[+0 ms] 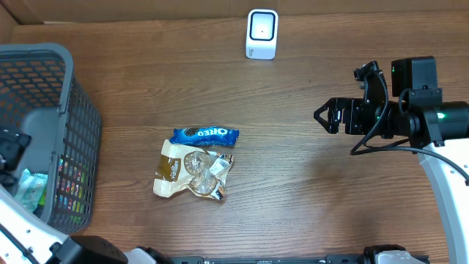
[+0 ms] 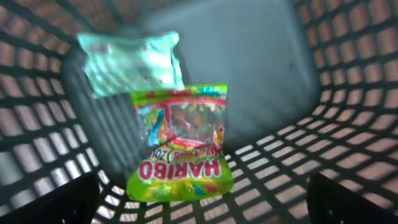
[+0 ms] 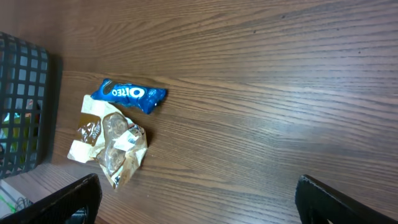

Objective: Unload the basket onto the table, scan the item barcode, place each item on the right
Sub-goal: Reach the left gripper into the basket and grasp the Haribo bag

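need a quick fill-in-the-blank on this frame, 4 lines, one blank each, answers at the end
1. The Haribo bag lies inside the ____.
2. The blue pack next to the beige snack bag is branded ____.
3. The right claw is open and holds ____.
4. The scanner is coloured ____.
Missing words: basket; Oreo; nothing; white.

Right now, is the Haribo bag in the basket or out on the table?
In the basket: the Haribo bag lies inside, mesh walls on every side.
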Robot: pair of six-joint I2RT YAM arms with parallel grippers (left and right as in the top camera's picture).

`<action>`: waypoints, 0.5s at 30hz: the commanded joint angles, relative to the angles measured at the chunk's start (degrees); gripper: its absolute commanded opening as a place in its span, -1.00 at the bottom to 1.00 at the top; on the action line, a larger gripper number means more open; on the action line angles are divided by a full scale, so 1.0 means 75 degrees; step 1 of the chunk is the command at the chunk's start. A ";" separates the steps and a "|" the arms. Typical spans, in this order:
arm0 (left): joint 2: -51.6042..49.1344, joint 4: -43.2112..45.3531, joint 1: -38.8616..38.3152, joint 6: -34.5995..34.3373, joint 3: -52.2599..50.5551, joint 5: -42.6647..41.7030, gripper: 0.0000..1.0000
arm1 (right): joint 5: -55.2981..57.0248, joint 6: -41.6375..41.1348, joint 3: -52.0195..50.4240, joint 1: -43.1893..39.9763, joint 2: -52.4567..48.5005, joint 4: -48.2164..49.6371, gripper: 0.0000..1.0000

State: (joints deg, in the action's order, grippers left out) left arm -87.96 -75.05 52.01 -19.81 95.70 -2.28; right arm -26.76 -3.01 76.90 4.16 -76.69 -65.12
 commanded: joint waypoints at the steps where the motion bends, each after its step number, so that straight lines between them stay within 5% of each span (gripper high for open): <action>1: 0.0079 0.0484 0.0012 -0.0201 -0.1105 -0.0294 0.94 | -0.0047 -0.0017 0.0047 0.0044 0.0020 0.0047 1.00; 15: -0.0020 0.3506 0.0017 -0.0423 -0.4278 -0.0207 1.00 | -0.0047 -0.0020 0.0047 0.0044 0.0020 0.0044 1.00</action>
State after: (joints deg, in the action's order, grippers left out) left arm -88.09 -50.43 52.01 -21.21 66.11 -3.90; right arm -26.76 -3.03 76.90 4.16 -76.69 -65.17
